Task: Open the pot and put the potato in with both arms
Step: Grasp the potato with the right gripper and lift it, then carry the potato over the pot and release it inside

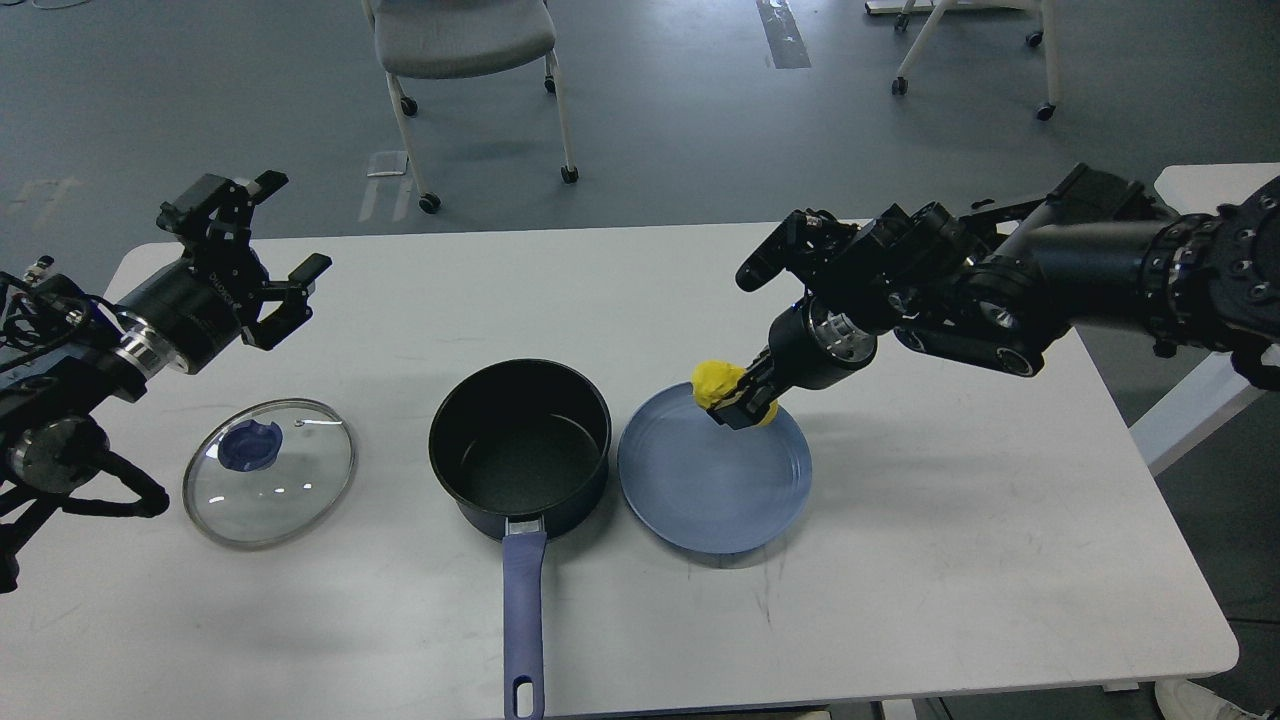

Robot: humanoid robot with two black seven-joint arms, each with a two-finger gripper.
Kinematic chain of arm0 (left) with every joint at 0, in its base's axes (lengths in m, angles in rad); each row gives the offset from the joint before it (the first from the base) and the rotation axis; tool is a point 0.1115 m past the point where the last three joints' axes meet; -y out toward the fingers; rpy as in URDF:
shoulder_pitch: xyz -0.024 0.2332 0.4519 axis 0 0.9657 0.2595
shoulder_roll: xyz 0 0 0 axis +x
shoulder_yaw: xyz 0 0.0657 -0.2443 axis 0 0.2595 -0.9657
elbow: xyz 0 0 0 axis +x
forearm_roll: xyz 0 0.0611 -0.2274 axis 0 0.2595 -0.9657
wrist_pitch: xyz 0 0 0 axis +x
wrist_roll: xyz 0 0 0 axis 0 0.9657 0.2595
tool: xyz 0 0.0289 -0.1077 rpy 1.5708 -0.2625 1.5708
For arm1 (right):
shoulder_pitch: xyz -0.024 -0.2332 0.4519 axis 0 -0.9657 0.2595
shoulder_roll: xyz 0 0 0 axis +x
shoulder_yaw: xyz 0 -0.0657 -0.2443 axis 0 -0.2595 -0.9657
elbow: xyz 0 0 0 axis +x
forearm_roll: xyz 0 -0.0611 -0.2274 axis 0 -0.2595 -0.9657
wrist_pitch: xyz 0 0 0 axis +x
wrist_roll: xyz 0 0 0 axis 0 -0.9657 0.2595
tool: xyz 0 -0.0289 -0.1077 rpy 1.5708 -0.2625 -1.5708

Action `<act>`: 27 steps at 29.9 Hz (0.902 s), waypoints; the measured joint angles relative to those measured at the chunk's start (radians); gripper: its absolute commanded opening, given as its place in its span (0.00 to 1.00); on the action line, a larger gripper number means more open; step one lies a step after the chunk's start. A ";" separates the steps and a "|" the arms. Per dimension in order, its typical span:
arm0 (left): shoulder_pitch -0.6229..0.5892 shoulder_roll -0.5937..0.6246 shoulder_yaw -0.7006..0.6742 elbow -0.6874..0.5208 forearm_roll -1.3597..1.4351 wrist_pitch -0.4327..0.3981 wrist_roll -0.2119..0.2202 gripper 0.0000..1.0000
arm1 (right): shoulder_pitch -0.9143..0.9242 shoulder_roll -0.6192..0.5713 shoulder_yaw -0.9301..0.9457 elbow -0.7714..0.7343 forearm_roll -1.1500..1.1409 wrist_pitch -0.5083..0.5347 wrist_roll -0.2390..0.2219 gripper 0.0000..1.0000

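Right tool [742,403]: one, clenched on the potato [716,381], at the plate's 12 o'clock rim.
Left tool [272,250]: one, released, fingers spread, holding nothing.
Pot [520,445]: one, uncovered, at the tabletop [950,540] centre; handle toward 6 o'clock.
Plate [715,480]: one, at pot's 3 o'clock, touching.
Lid [269,472]: one, at pot's 9 o'clock, apart.

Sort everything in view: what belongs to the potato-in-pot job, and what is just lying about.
Part of the job:
pot, open and empty
glass lid, off, lying left of the pot
potato, gripped by the right gripper over the blue plate
left gripper, open, holding nothing

Just there:
table
office chairs on the floor behind
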 measured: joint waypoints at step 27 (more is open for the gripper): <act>0.000 -0.001 0.000 -0.002 0.000 0.000 0.000 0.98 | -0.037 0.159 0.070 -0.101 0.178 -0.048 0.000 0.19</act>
